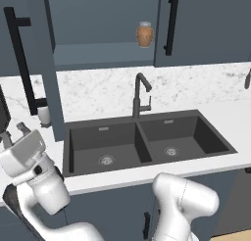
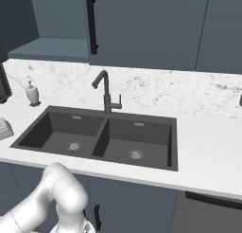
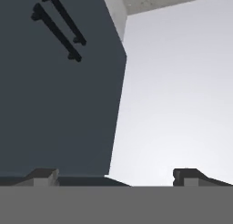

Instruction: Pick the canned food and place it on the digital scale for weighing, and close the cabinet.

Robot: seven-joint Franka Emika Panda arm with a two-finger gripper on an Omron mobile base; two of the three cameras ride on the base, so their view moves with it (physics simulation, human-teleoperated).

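White arm's two-finger gripper (image 3: pixel 113 176) spread wide, nothing between dark tips — aimed past dark slate-blue upper wall cabinet (image 3: pixel 54 104) at pale wall. Cabinet door (image 1: pixel 46 68) swung open beside hand; tan ceramic jar (image 1: pixel 144 34) on shelf further off.

No legible text, label, brand, number or sign found in any view. The tan jar (image 1: pixel 144 34) on the cabinet (image 1: pixel 103 29) shelf carries no readable marking. The soap dispenser (image 2: pixel 32 93) on the counter (image 2: pixel 208 142) is plain. The cabinet doors and black bar handles (image 3: pixel 59 25) bear no lettering.
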